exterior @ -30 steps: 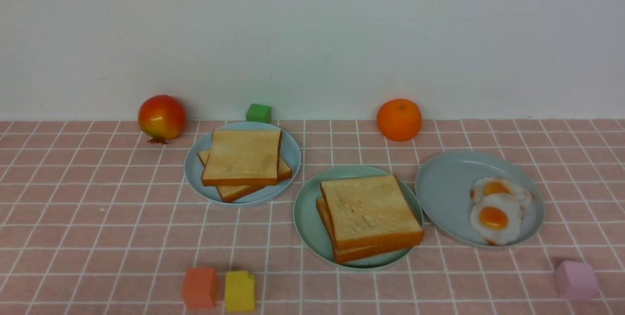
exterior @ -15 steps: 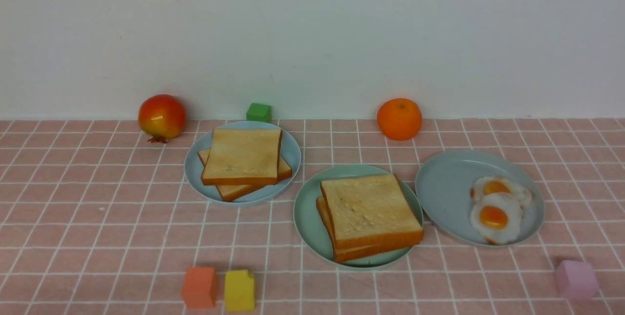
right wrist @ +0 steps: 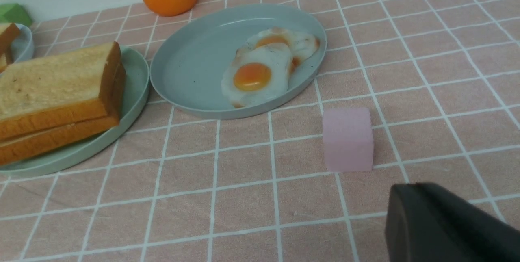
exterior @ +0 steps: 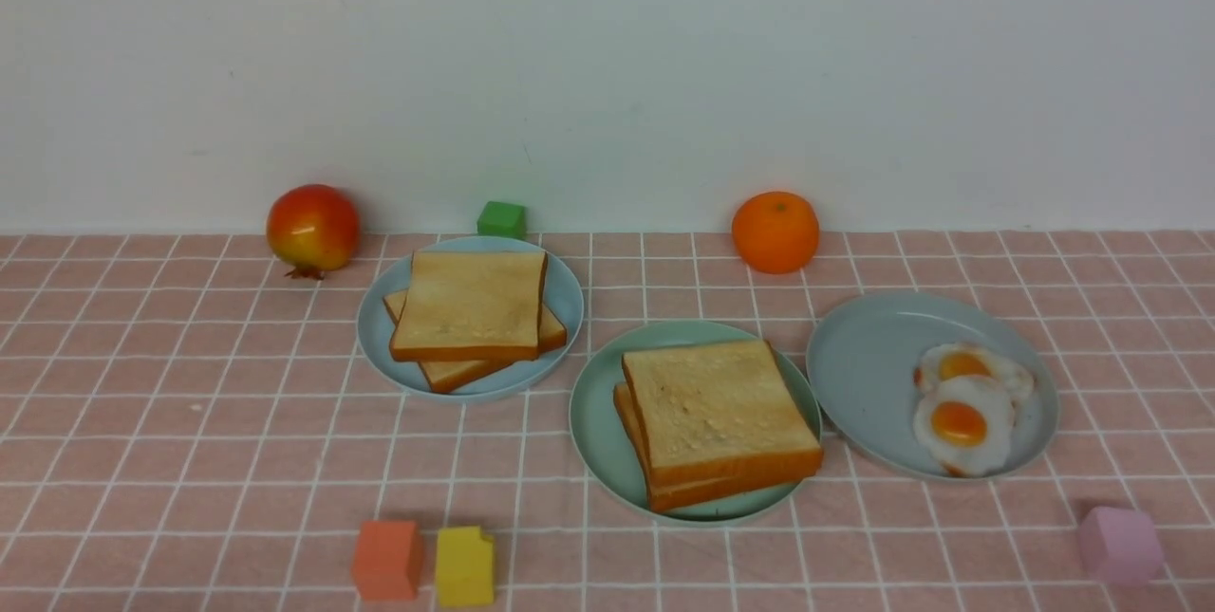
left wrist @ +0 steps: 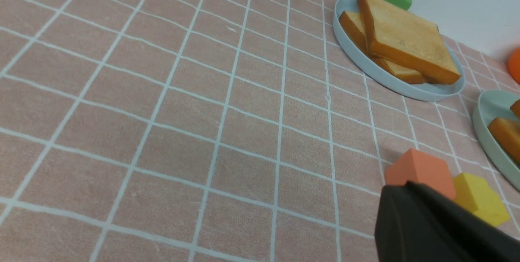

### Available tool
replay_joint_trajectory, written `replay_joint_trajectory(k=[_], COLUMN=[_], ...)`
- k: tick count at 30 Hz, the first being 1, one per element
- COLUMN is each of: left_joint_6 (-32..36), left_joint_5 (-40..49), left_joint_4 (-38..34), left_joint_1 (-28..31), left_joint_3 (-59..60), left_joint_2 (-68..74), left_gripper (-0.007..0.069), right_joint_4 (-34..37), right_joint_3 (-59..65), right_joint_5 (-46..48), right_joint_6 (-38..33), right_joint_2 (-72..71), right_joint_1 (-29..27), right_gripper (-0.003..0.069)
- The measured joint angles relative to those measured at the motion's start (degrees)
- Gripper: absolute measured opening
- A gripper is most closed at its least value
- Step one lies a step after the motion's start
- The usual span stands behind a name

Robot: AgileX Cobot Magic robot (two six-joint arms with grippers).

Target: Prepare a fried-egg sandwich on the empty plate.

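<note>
On the pink checked tablecloth [exterior: 190, 422], near its middle, sits the mint-green plate [exterior: 596, 422], carrying the sandwich [exterior: 714, 417]: two square golden toast slices stacked with orange-brown crusts; whether an egg lies between them cannot be told. Just right of it, almost touching rims, a pale blue-grey plate [exterior: 869, 375] holds two fried eggs [exterior: 963, 408] overlapping toward its right side. Farther back and left, another pale blue plate [exterior: 565, 304] bears a second pile of toast [exterior: 470, 304], the upper slice skewed over the lower. By the far wall stand a pomegranate [exterior: 313, 228] on the left, a green block [exterior: 501, 218] behind the toast plate, and an orange [exterior: 775, 231] to the right. Along the near edge, an orange block [exterior: 387, 559] and a yellow block [exterior: 465, 565] sit side by side at left, a pink block [exterior: 1120, 546] alone at right.

Neither arm reaches into the front view. The left gripper [left wrist: 430, 229] shows only as a dark tip, pressed together and holding nothing. The right gripper [right wrist: 443, 225] shows a similar dark tip above bare cloth near the pink block; whether its jaws are parted cannot be told.
</note>
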Motion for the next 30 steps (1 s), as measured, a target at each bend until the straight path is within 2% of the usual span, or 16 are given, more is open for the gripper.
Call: replay_joint_trajectory(k=[30], left_joint_6=[0.0], left_joint_5=[0.2], left_joint_4=[-0.2], left_joint_1=[0.0], left_joint_3=[-0.1], left_joint_2=[0.0], left_gripper=[0.0013], right_joint_4=[0.0], right_joint_3=[0.0], right_joint_5=[0.0], right_joint_6=[0.0], right_joint_2=[0.0], right_joint_1=[0.0], right_gripper=[0.0083])
